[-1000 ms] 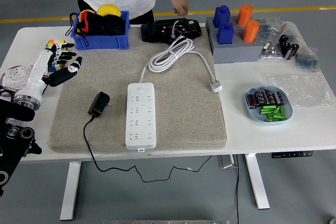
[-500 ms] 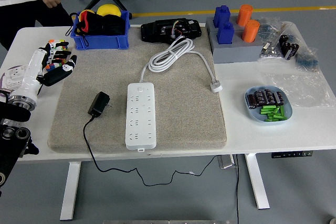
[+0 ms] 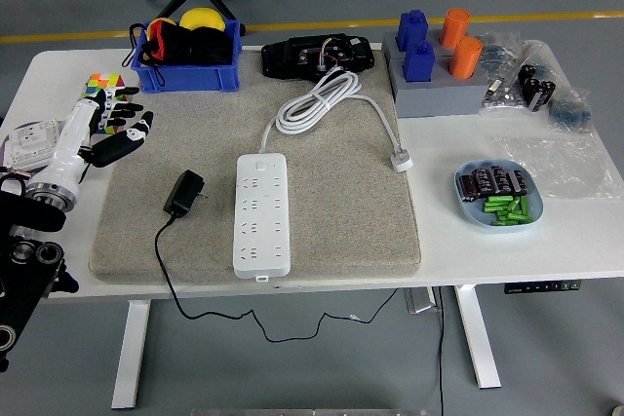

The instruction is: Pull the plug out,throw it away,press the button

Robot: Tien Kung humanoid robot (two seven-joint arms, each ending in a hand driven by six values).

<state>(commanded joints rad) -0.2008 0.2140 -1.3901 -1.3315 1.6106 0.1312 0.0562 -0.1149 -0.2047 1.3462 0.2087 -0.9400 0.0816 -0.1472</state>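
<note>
The black plug (image 3: 183, 192) lies loose on the grey mat (image 3: 331, 231), just left of the white power strip (image 3: 261, 213) and clear of its sockets — its cable trails off the counter (image 3: 507, 250) edge. The left hand (image 3: 115, 129) hovers at the mat's far-left corner, fingers (image 3: 132, 133) spread and holding nothing — well apart from the plug

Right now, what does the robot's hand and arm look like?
The left hand has black fingers with white patches on a white palm. A white forearm joins a silver ring, then chunky black arm parts. The right one isn't visible.
</note>
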